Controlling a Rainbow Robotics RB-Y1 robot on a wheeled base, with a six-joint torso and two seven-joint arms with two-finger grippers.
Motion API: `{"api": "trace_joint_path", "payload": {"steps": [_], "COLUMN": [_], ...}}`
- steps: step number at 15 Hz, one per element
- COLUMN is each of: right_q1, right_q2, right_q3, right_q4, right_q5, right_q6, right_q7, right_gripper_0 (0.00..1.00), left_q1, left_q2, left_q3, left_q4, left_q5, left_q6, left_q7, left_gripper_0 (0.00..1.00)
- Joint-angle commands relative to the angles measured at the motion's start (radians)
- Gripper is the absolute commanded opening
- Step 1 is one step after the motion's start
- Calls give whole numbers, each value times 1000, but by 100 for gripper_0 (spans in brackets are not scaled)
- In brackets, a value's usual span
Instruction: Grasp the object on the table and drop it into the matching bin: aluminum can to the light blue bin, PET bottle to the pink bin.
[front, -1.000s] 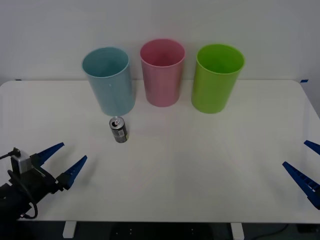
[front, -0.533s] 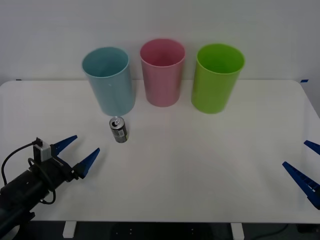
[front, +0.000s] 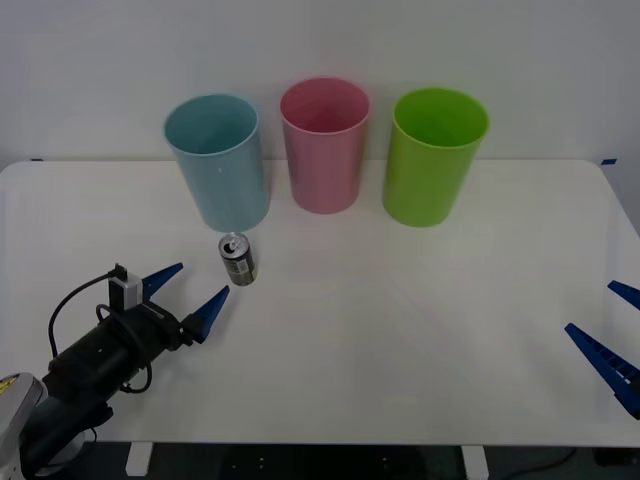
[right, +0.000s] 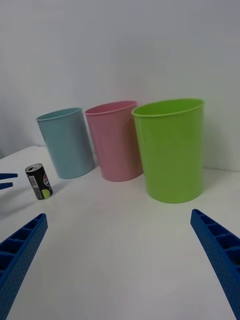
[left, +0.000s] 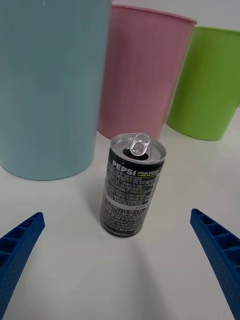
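Dark grey-black and silver-topped, the aluminum can (front: 237, 259) stands upright on the white worktop (front: 400, 320), its pull-tab raised over the opened mouth. It sits just in front of the light blue bin (front: 218, 162), apart from it, with white printing down its side readable in my left wrist view (left: 129, 191). From the centre of the worktop the can lies at about ten o'clock.

My left hand (front: 186, 290) reaches in from about eight o'clock, low over the worktop, its two blue ribbed fingers (front: 211, 306) spread wide and pointing at the can. The tips stop just short of it; nothing is between them. Seen from that wrist, the can stands midway between the two fingers, a little beyond them.

Behind the can three bins stand in a row along the far edge: light blue at eleven o'clock, the pink bin (front: 324, 145) at twelve, and a lime green bin (front: 433, 156) at one. All three are upright and close together.

My right hand (front: 612, 340) waits at four o'clock by the worktop's edge, fingers spread, holding nothing, well apart from the can.
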Motion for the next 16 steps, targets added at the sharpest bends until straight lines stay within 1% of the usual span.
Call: {"api": "trace_joint_path", "payload": {"steps": [1,11,16], "right_q1": [0,0,0], "right_q2": [0,0,0], "right_q3": [0,0,0], "right_q4": [0,0,0], "right_q5": [0,0,0], "right_q6": [0,0,0], "right_q7": [0,0,0], "right_gripper_0": [100,100,100], "left_q1": [-44,-185,-242], "left_q2": [-4,-4,-6], "left_q3": [-10,-42,-78], "left_q4": [49,209,255], "left_q5": [0,-5,-10], "left_q6": [0,28,54], "left_q7": [-9,-38,-43], "left_gripper_0": [100,100,100]}}
